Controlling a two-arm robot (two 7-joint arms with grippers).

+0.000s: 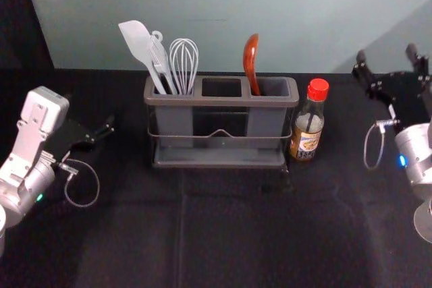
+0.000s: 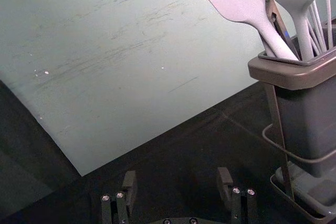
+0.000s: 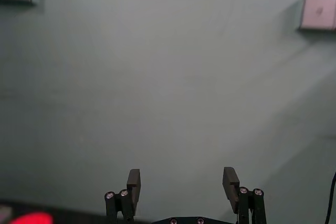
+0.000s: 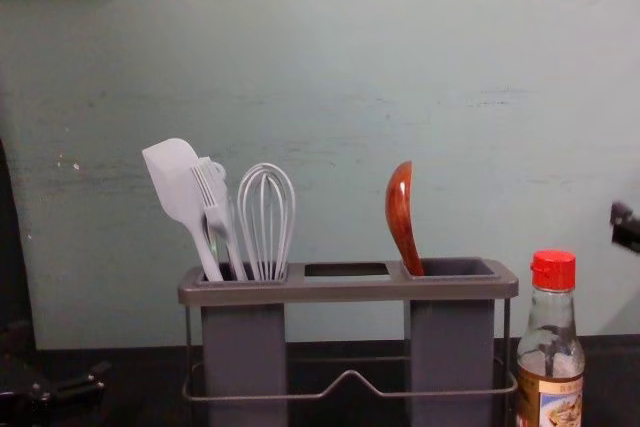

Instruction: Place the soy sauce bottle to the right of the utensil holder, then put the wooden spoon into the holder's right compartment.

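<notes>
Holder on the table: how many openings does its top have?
3 in the holder: the left opening, with the spatula and whisk; the middle opening, with no utensil standing in it; and the right opening, with the spoon.

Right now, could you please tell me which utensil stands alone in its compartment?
The reddish-brown wooden spoon, in the right compartment of the holder; the spatula, whisk and others share the left one.
</notes>
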